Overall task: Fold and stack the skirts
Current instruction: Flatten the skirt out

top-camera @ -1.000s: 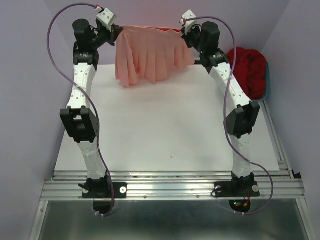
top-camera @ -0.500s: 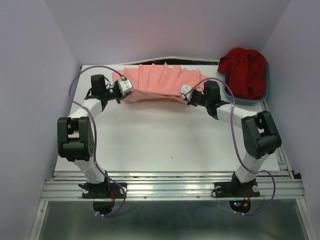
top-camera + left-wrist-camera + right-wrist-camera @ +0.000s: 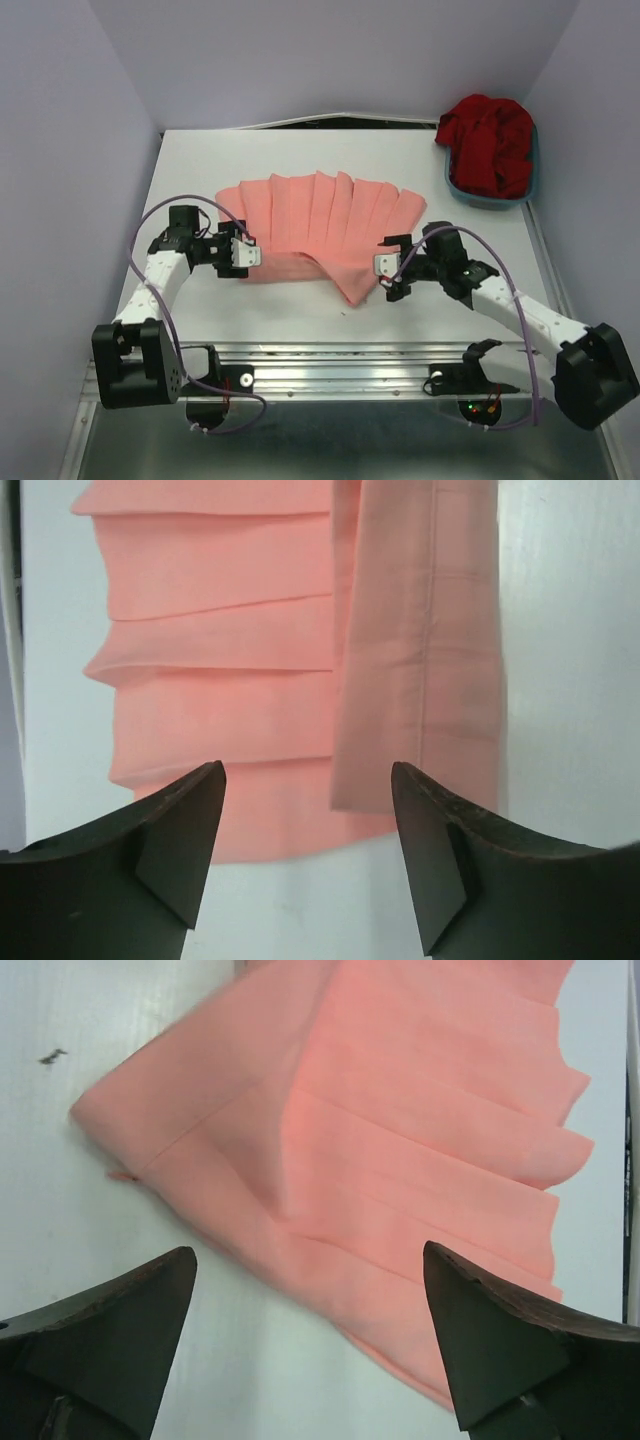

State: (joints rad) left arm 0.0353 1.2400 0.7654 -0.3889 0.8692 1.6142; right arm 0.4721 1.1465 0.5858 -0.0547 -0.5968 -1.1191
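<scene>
Cloth of pink skirt (image 3: 320, 225) likely soft, light, slump-prone, best pinched at waistband (image 3: 430, 650) corners; left gripper (image 3: 305, 770) and right gripper (image 3: 308, 1252) both spread wide, holding nothing.

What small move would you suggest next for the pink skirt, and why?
Probably advance the open right tool and close it on the pink skirt at its near-right corner, to straighten it before folding: the skirt lies fanned flat, but that corner juts askew.
</scene>
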